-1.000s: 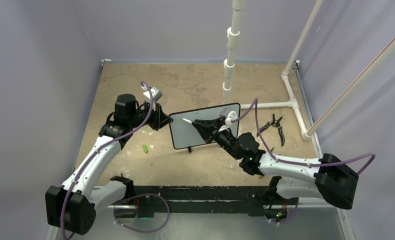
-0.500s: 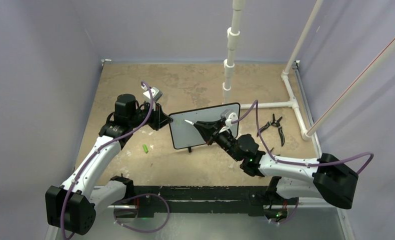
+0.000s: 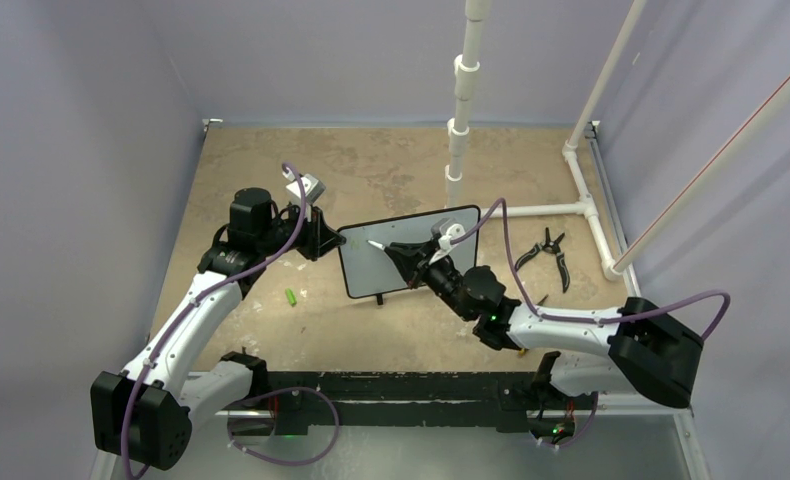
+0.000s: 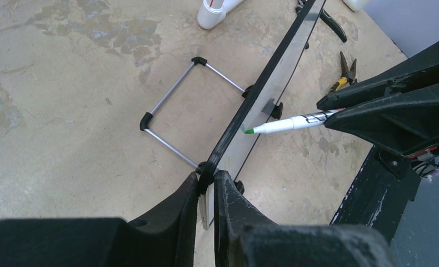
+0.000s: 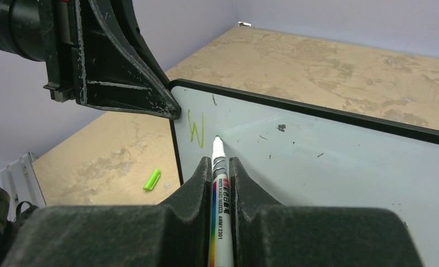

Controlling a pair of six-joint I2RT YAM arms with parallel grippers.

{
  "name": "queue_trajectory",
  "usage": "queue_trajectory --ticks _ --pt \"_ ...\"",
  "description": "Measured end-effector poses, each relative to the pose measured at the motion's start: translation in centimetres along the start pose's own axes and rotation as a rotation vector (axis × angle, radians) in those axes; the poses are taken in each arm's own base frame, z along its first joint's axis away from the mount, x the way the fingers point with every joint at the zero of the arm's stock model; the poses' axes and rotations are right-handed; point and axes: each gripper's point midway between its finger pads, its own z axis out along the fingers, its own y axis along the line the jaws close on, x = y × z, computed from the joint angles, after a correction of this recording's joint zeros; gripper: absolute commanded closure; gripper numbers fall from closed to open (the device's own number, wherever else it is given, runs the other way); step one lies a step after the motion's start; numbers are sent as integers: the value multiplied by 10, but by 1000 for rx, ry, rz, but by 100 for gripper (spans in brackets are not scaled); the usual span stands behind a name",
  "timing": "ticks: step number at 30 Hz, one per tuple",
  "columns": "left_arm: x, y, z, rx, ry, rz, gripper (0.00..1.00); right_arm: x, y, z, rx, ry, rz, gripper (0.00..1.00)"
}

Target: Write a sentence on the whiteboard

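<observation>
A small whiteboard (image 3: 371, 272) with a thin black frame stands on its long edge near the middle of a tan, mottled table (image 3: 371, 170), leaning back a little on a thin wire stand (image 4: 173, 119) behind it. The left arm reaches in from the left, and the fingers of the left gripper (image 4: 206, 181) are pinched almost shut on the board's left edge, one finger on each side of the black frame. The right arm comes in from the right, across the front of the board. The fingers of the right gripper (image 5: 217, 162) are closed tight around a white marker (image 5: 219, 194) with a rainbow stripe and black print along its barrel. The marker points at the upper left part of the white surface. Its green tip is right at the board, but I cannot tell whether it is touching. Just left of the tip, close to the board's left edge, is a single green W (image 5: 196, 129), the only writing visible. A few small dark specks dot the surface further right. A small green cap (image 3: 291, 297) lies on the table in front of the board's left end, beside the left arm. A pair of black-handled pliers (image 3: 552, 250) lies on the table to the right of the board, near a white pipe frame (image 3: 459, 110) that rises from the far side.
</observation>
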Motion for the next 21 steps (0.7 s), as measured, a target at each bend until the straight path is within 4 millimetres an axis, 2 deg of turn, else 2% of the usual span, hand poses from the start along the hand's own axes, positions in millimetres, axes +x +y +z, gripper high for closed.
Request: queue_trajectory --ticks 21 --pt "1 3 0 -14 1 -1 100 6 3 9 -6 12 1 100"
